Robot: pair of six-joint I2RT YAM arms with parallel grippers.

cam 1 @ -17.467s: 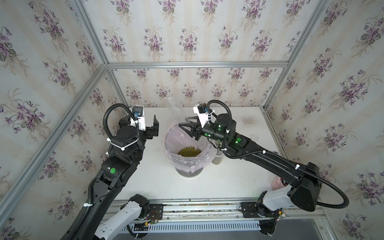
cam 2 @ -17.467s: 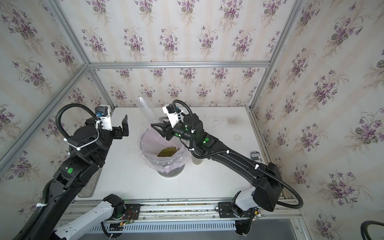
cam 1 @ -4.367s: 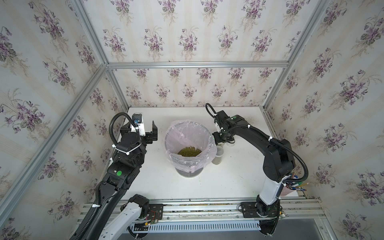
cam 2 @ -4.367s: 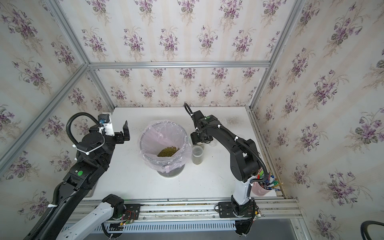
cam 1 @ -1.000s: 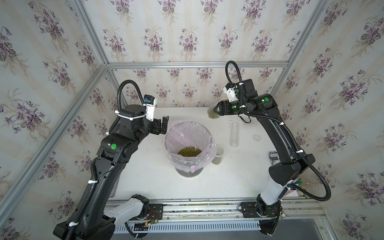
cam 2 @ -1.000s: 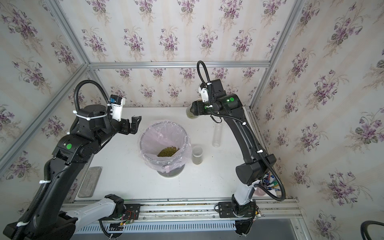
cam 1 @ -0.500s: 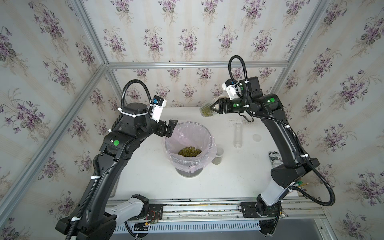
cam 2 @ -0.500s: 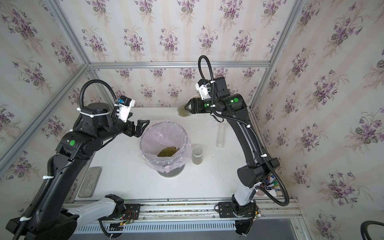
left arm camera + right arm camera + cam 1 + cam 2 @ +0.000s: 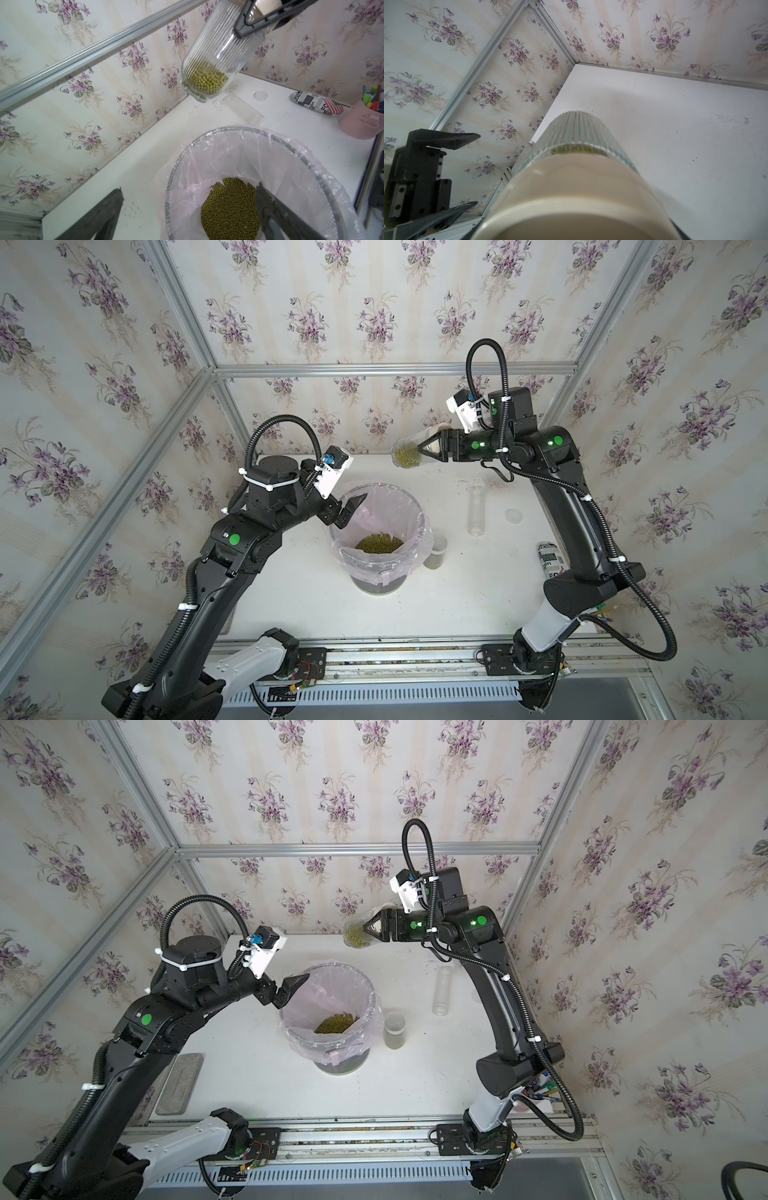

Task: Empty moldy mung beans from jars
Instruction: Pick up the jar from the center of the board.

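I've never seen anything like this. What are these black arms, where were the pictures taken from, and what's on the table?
Two robot arms stand at a white table. Two pictures look down from overhead; two come from cameras on the wrists. The right end effector grips a ribbed jar of mung beans by its lidded end, in the air. The left end effector is open, near a bag-lined bin holding more beans. Also there: an empty jar, a small jar, a lid, a printed can and a cup of pens.

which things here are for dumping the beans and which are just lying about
Job: ribbed clear glass jar, olive-green mung beans, pink-lined mesh bin, small clear jar, slim clear jar.
Lying about: black-and-white printed can, pink pen cup, grey flat slab.
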